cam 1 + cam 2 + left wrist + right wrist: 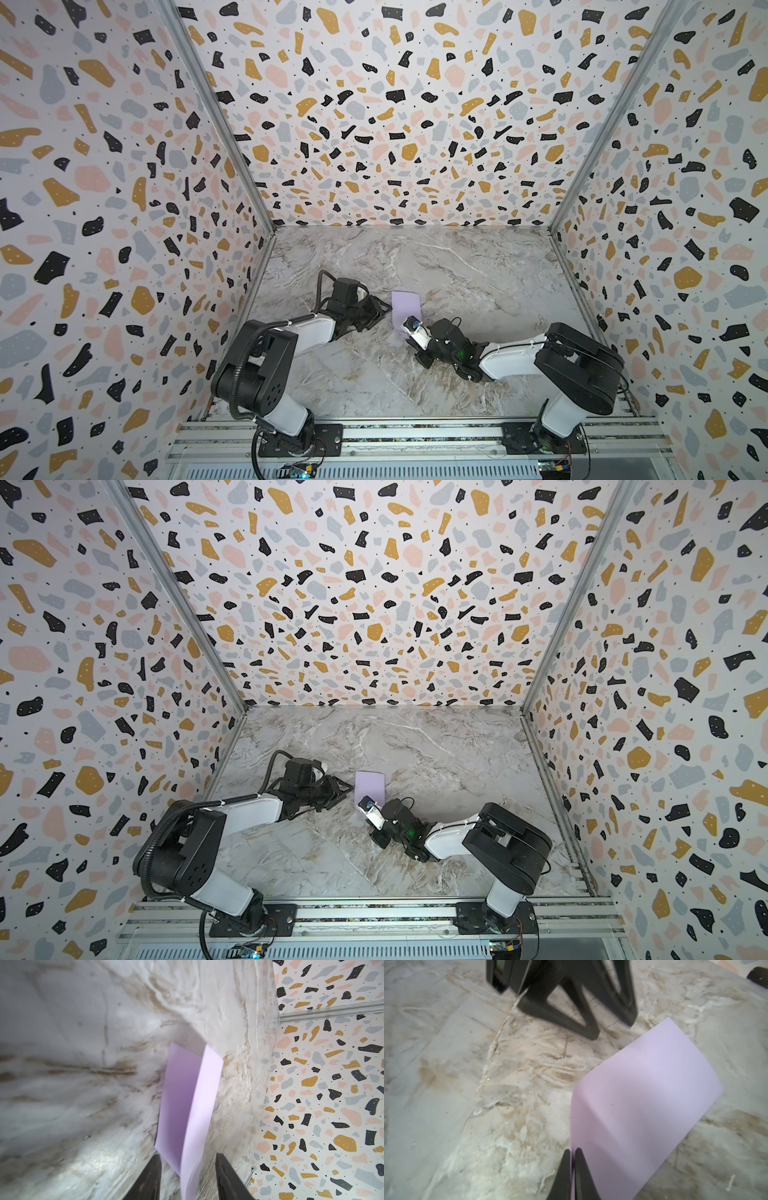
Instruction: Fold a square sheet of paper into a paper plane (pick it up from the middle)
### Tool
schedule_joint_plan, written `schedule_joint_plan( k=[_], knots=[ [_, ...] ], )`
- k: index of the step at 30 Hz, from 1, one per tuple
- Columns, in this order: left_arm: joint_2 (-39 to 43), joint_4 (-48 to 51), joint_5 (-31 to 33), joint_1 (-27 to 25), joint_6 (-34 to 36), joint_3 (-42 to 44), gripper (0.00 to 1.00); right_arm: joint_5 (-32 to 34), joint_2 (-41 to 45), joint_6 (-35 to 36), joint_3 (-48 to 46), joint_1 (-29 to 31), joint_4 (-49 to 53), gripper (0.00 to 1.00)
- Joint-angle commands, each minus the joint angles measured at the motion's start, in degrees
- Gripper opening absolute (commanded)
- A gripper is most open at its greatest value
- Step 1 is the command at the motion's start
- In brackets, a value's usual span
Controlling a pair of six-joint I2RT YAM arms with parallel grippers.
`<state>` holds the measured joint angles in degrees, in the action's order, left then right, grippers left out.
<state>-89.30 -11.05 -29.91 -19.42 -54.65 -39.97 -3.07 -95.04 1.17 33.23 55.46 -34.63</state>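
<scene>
Doubled-over square sheet of paper (643, 1095) clamped at one edge by right gripper (572, 1150); left gripper (188, 1155) jaws apart, beside sheet. Best: align layers before pressing crease.

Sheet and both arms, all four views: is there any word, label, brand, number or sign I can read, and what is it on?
No readable text in any view.
Square sheet of paper: plain lilac, no print.
Small circuit board below the front rail: any markings are too small to read.
Back wall: speckled pattern only, no signs.
</scene>
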Motion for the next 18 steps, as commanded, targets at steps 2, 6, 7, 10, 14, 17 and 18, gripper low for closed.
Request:
schedule_joint_plan(
  k=[2,6,7,10,14,17,18],
  knots=[
    [2.5,2.7,0.4,0.0,6.7,-3.4,0.45,-6.2,2.3,0.4,-1.3,-0.4,1.1,0.09],
    [1.5,2.4,-0.9,-0.9,8.6,-5.0,0.43,-8.0,2.2,-0.3,-1.8,-0.8,0.8,0.08],
    [0.7,2.4,-1.0,-1.5,8.7,-5.2,0.42,-8.4,2.2,-0.5,-2.0,-1.0,0.7,0.09],
    [-2.9,3.6,-1.4,-3.2,10.4,-7.1,0.38,-9.3,2.3,-1.3,-2.5,-1.7,-0.1,0.09],
    [-7.3,4.4,-0.7,-5.2,12.5,-9.6,0.31,-11.1,2.8,-1.9,-3.3,-2.8,-0.8,0.09],
    [-10.7,7.2,0.5,-6.1,14.8,-12.1,0.26,-12.0,2.8,-2.3,-3.5,-3.5,-1.0,0.09],
    [-11.8,8.2,1.1,-6.5,15.4,-12.7,0.25,-12.4,2.8,-2.4,-3.5,-3.7,-1.3,0.09]
  ],
)
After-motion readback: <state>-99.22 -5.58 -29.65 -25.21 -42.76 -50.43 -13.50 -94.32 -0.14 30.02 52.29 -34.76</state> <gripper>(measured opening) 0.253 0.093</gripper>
